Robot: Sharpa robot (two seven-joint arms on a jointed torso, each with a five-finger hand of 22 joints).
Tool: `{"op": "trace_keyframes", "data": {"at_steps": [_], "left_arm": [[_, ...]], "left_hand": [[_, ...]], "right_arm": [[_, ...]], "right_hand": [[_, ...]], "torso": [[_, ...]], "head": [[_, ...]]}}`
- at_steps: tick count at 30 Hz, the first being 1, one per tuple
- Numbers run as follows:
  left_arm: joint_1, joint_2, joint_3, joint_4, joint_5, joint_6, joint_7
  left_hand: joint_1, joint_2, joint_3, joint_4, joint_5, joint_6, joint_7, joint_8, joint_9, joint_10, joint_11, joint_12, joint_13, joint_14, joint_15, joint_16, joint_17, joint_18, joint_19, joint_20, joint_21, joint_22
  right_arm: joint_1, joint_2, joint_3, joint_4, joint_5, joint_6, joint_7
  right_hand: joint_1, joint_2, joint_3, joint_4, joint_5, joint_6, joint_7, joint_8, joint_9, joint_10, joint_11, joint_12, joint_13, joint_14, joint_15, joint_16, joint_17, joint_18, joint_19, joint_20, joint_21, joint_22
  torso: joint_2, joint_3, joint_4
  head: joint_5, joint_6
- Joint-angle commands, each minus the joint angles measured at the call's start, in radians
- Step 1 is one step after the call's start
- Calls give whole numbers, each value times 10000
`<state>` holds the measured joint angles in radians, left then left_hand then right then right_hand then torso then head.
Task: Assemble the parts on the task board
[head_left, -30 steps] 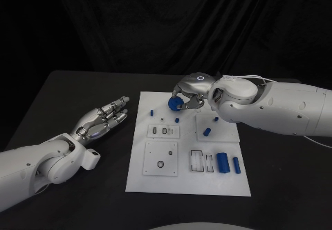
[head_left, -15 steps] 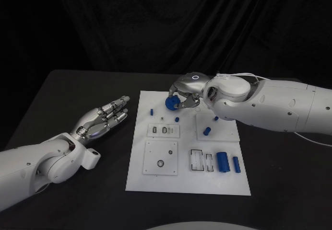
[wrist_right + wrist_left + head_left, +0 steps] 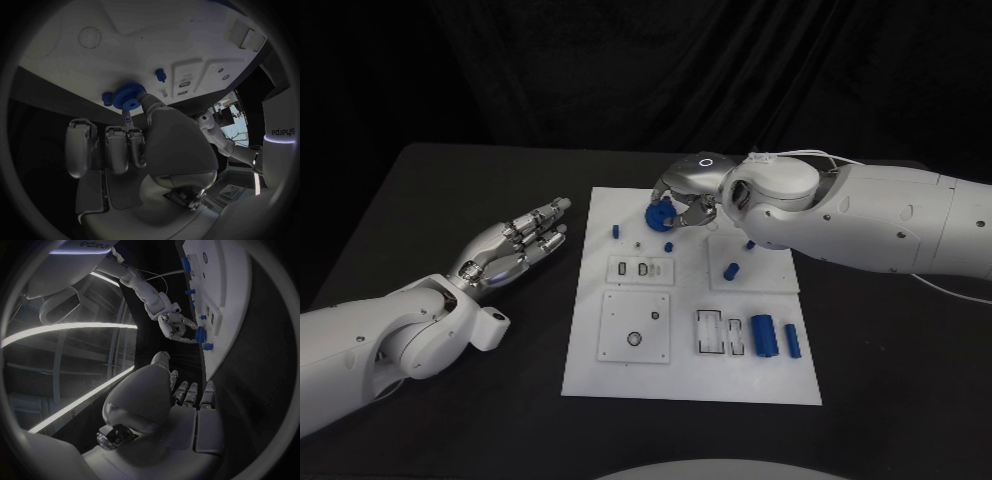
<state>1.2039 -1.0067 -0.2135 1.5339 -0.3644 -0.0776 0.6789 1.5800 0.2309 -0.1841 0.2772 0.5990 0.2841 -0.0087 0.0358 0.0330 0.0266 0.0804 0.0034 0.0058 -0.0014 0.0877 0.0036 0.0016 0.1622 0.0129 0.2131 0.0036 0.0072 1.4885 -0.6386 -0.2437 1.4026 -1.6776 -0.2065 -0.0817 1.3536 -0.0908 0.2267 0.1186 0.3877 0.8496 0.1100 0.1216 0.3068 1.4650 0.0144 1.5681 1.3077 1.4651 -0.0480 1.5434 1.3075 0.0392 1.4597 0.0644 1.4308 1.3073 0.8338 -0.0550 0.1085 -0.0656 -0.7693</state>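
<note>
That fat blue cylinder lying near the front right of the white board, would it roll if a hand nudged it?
Probably. The blue cylinder lies on its side on the flat task board, so a sideways nudge would likely roll it, perhaps into the thinner blue pin beside it. It looks rigid and smooth, so it may slip in a light pinch.

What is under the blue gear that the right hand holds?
The task board lies below the gear, which the right hand holds at its far end. The spot directly beneath is covered by gear and fingers.
</note>
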Motion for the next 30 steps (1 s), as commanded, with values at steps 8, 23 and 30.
{"op": "trace_keyframes", "data": {"at_steps": [8, 23, 30], "left_arm": [[10, 47, 7, -22, -8, 145, 1323], [9, 46, 7, -37, -8, 174, 1299], [7, 50, 7, -49, -8, 178, 1306]], "left_hand": [[29, -27, 45, -1, -31, -30, 81, -23, 10, -2, 85, 32, 10, 14, 74, -36, -16, 187, -4, 105, 66, 8], [21, -27, 52, 5, -44, -14, 107, -21, 12, 14, 108, 36, 14, 14, 87, -36, -16, 186, 0, 119, 70, 11], [14, -30, 63, 9, -53, 1, 164, -17, 14, 10, 109, 35, 13, 14, 96, -36, -16, 186, 2, 132, 71, 11]], "right_arm": [[-50, -44, -3, -13, -66, 475, -204], [-62, -124, -4, -21, -66, 767, -425], [-88, -256, -4, 27, -66, 777, -435]], "right_hand": [[-50, -22, 224, -48, -111, -645, -85, -579, -373, 1058, -51, 27, 2631, 828, -40, -230, 1989, 169, -231, -33, -333, 1163], [-69, 11, 235, -184, -823, -3663, -223, -707, -1717, 681, -175, -239, 2299, 687, -149, -578, 1642, 287, -515, -154, -891, 830], [-82, 71, 223, -197, -850, -2262, -200, -471, -1468, 692, -154, -234, 2309, 696, -133, -575, 1662, 284, -494, -137, -921, 842]], "torso": [[3, 2, -6], [2, 1, -5], [1, -3, -1]], "head": [[1, -18], [20, -49], [7, -48]]}}
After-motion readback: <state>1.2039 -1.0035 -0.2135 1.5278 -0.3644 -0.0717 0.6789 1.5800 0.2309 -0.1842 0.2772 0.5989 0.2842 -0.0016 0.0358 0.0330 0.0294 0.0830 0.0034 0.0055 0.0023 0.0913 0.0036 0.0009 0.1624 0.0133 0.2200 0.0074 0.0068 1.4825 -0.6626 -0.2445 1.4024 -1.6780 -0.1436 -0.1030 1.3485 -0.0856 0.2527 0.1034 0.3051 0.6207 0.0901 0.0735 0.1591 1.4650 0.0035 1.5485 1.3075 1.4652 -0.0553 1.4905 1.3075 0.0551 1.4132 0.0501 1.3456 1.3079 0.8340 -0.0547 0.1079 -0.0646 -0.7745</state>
